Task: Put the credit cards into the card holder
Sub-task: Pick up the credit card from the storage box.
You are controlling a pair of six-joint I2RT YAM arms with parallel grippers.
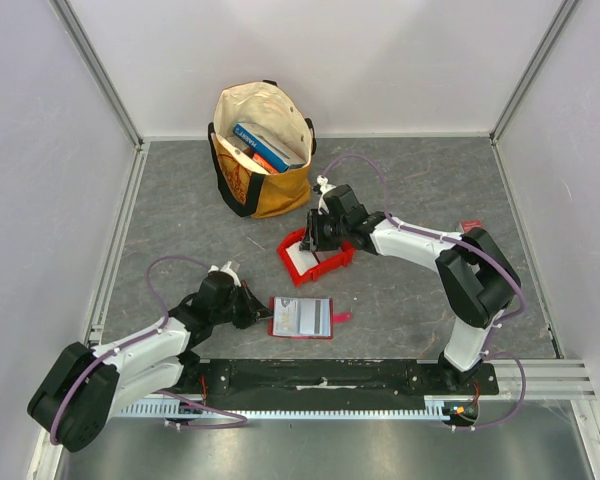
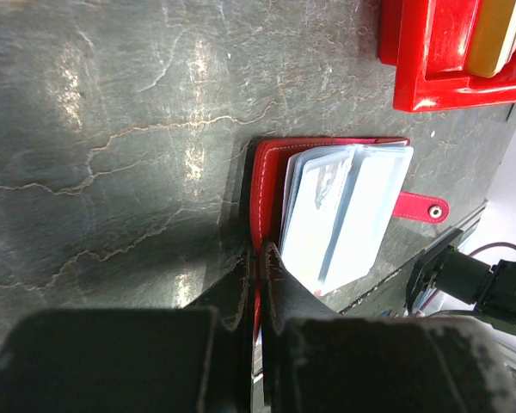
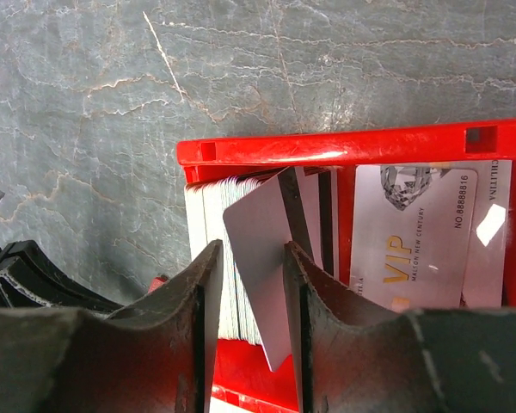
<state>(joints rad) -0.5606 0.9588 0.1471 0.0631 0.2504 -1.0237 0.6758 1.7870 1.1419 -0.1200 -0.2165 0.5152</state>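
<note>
Right wrist view: right gripper (image 3: 251,255) straddles a card (image 3: 256,301) in the bin (image 3: 327,142), clamp unclear; left gripper (image 2: 258,256) pinches the holder (image 2: 268,176); next likely needs a straight lift.

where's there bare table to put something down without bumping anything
Bare table lies between the tote bag and the left wall, and again at the far right, between the right arm and the right wall. Crowded: the middle, where the red bin, the card holder and the left arm sit close.

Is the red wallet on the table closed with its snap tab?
No: the wallet lies open, its pale card slots facing up and the snap tab sticking out loose at one side.
</note>
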